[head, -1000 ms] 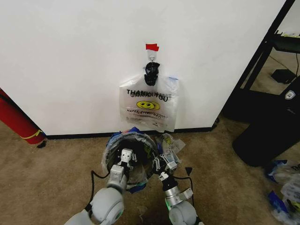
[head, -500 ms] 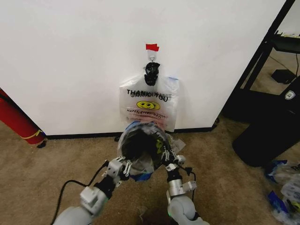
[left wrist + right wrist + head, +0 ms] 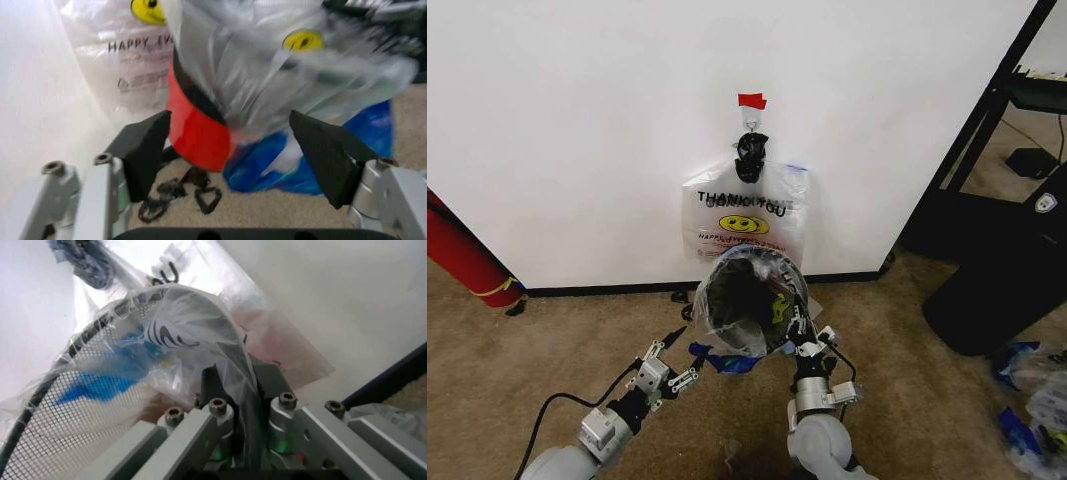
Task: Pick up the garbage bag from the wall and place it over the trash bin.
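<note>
Left claw (image 3: 667, 365) sits lower centre-left of the head frame, fingers spread wide, gripping nothing, just short of the bin (image 3: 745, 300); in the left wrist frame its two black pads (image 3: 147, 150) stand apart either side of the bin's red base (image 3: 197, 135) without touching it. Right claw (image 3: 799, 325) is lower centre-right, clamped on the bin rim with the bag (image 3: 727, 335) film pinched in; right wrist frame shows the fingers (image 3: 230, 385) closed over the black rim and plastic together. Bin is tilted, mouth facing the camera, off the carpet (image 3: 547, 350), held at its right rim. Bag is draped over the bin's mouth and mesh wall, clear film with blue patches; a blue part hangs below the bin near the carpet (image 3: 313, 165), and a yellow smiley shows on the film in the left wrist frame (image 3: 303, 40). Behind the bin, frame centre, a second bag (image 3: 747, 215) with THANK YOU print and a smiley hangs on the hook (image 3: 750, 120) on the wall (image 3: 577, 130), red tape (image 3: 751, 100) just above the hook. Black baseboard (image 3: 597, 290) runs along the wall foot.
</note>
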`<state>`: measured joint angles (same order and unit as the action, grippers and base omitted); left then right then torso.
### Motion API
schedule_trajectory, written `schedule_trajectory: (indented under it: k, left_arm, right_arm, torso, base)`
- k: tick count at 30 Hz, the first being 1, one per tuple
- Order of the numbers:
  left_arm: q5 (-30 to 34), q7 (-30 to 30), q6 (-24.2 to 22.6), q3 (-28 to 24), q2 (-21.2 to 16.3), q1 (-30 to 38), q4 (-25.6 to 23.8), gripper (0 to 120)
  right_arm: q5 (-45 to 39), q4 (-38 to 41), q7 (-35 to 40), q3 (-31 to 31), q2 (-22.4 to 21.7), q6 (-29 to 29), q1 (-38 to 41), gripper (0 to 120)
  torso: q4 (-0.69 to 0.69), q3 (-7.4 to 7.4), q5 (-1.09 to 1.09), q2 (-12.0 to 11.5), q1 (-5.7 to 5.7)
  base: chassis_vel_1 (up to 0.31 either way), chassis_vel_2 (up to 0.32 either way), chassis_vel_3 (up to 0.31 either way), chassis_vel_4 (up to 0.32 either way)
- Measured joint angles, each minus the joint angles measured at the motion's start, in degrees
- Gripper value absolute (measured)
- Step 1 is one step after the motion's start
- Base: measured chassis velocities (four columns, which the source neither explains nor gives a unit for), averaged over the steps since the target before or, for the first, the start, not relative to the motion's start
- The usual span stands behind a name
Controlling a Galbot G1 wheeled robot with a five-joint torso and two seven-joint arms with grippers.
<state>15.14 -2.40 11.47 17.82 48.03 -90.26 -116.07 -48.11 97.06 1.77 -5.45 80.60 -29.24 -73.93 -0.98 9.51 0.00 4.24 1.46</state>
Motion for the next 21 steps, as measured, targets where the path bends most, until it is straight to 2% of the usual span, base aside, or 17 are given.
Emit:
schedule_trajectory:
  k: [4,8,9,12,13,17,19,21]
  left_arm:
    - [1.52,0.14,-1.31,-1.13,0.82,1.61,1.49,55]
    - [2.51,-0.05,-1.88,-1.65,1.09,2.16,2.33,46]
    - [3.12,-0.42,-2.03,-1.80,1.17,2.41,2.69,39]
    - [4.97,-1.48,-2.28,-1.83,1.04,2.42,2.74,27]
    - [4.97,-1.48,-2.28,-1.83,1.04,2.42,2.74,27]
    - [6.44,-3.14,-2.25,-1.75,0.57,2.73,2.96,9]
    - [6.45,-3.62,-2.19,-1.89,0.58,3.17,3.55,2]
    - [6.33,-3.86,-2.11,-1.96,0.69,3.41,3.93,0]
  right_arm:
    - [-0.08,0.15,-0.85,0.32,0.01,-0.03,0.03,1]
    - [-0.09,0.14,-1.22,0.43,0.31,-0.04,0.21,1]
    - [-0.04,-0.01,-1.40,0.49,0.48,-0.04,0.36,1]
    - [0.22,-0.61,-1.79,0.49,0.60,-0.08,0.58,1]
    - [0.22,-0.61,-1.79,0.49,0.60,-0.08,0.58,1]
    - [0.20,-0.92,-1.94,0.46,0.62,-0.11,0.69,1]
    - [0.14,-0.92,-1.95,0.45,0.56,-0.11,0.72,1]
    - [0.05,-0.89,-1.95,0.44,0.52,-0.11,0.72,1]
  torso:
    - [0.00,0.00,0.00,0.00,0.00]
    - [0.01,0.00,0.00,0.00,0.00]
    - [0.00,0.00,0.00,0.00,0.00]
    - [0.00,0.00,0.00,0.00,0.00]
    - [0.00,0.00,0.00,0.00,0.00]
    - [0.00,0.00,0.00,0.00,0.00]
    - [0.00,0.00,0.00,0.00,0.00]
    - [0.00,0.00,0.00,0.00,0.00]
  base:
    - [0.000,0.000,0.000,0.000]
    - [0.000,0.000,0.000,0.000]
    - [0.000,0.000,0.000,0.000]
    - [0.000,0.000,0.000,0.000]
    - [0.000,0.000,0.000,0.000]
    - [0.000,0.000,0.000,0.000]
    - [0.000,0.000,0.000,0.000]
    - [0.000,0.000,0.000,0.000]
